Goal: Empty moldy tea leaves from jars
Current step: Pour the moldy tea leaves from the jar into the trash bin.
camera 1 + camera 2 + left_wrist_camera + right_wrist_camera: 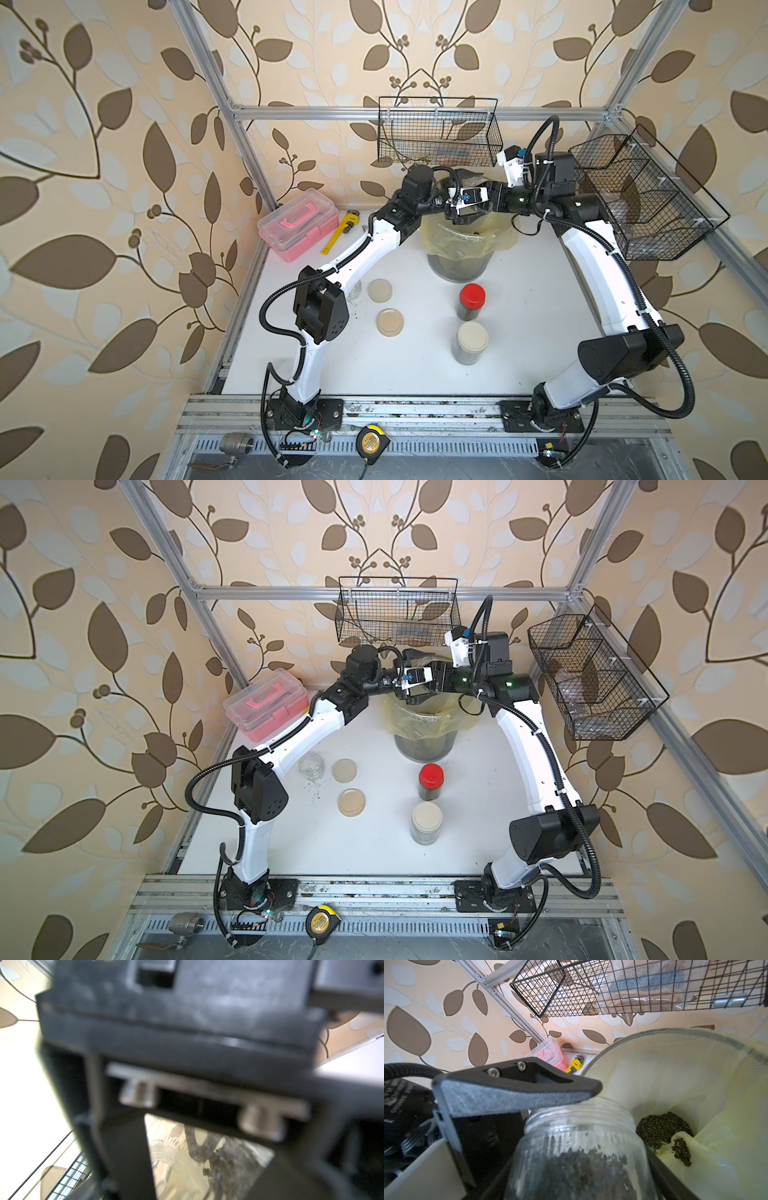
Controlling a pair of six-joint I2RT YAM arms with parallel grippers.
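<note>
Right gripper point(616, 1122) clamps the jar point(577, 1142) over the bin's point(643, 1033) twelve o'clock rim and should tip it steeper to spill the tea leaves point(583, 1169); the left gripper's point(461, 210) spread is nearly full.

At 12 o'clock we see a lidless jar point(577, 1147) holding dark tea leaves point(581, 1169) (more heaped past its mouth). At the surface's point(415, 374) centre stand a red-lidded jar point(471, 301) and a beige-lidded jar point(471, 343); an empty jar point(311, 766) sits at 9 o'clock.

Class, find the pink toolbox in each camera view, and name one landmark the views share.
In a top view: pink toolbox at the table's far left corner.
In a top view: the same corner.
Left wrist: not in it.
Right wrist: toolbox next to the yellow wrench.
Landmark in the other three: the back-wall wire basket.
</note>
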